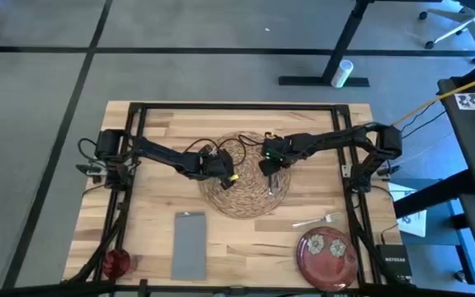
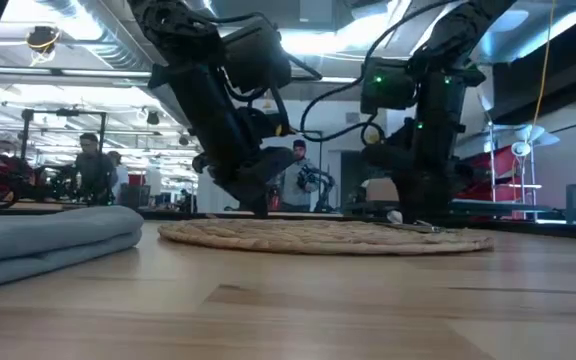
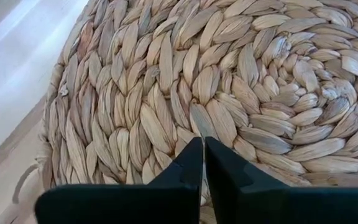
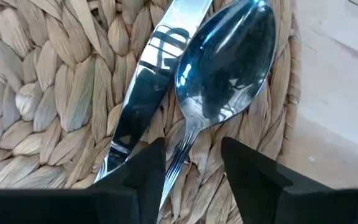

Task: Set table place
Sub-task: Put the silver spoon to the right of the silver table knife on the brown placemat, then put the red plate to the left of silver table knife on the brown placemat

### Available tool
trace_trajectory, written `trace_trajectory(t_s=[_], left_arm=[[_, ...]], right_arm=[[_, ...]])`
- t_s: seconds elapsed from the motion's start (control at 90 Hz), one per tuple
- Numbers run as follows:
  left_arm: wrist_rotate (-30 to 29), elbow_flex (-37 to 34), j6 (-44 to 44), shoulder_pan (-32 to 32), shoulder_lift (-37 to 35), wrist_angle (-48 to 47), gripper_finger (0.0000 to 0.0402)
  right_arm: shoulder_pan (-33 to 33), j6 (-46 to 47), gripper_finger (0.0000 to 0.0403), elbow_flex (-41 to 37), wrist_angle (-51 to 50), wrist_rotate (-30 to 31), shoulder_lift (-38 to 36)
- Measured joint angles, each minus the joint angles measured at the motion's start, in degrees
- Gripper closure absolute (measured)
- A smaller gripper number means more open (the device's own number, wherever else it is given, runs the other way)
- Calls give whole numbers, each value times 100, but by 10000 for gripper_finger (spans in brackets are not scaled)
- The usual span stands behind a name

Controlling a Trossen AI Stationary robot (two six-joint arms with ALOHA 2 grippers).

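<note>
Nearest on the pale butcher-block wooden table (image 1: pixel 151 136) lie the small red cup (image 1: pixel 115 262) at the near left, the gray rectangular napkin (image 1: pixel 190 245) beside it, and the dark red plate with two pale flowers (image 1: pixel 327 255) at the near right, with a silver fork (image 1: pixel 318 219) just beyond the plate. Farther in, at the middle, sits the round woven straw mat (image 1: pixel 242 195). On its right part lie a silver spoon (image 4: pixel 225 59) and a silver knife (image 4: pixel 146 84), side by side and touching, their long axes running near to far. The right gripper (image 4: pixel 191 163) hangs directly over their handles, fingers spread astride the spoon's stem; it is clearly the arm nearer to the spoon and knife. The left gripper (image 3: pixel 202 163), fingers pressed together, hovers over the mat's left part.
</note>
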Motion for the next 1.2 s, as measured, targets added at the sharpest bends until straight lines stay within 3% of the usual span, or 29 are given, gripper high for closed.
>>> trace_trajectory(t_s=[0.633, 1.2], left_arm=[[0, 0, -6, 0, 0, -7, 402], [-14, -2, 300, -5, 143, 4, 402]], right_arm=[[0, -149, 256, 0, -220, -27, -10], [0, -295, 256, -15, -661, 224, -440]])
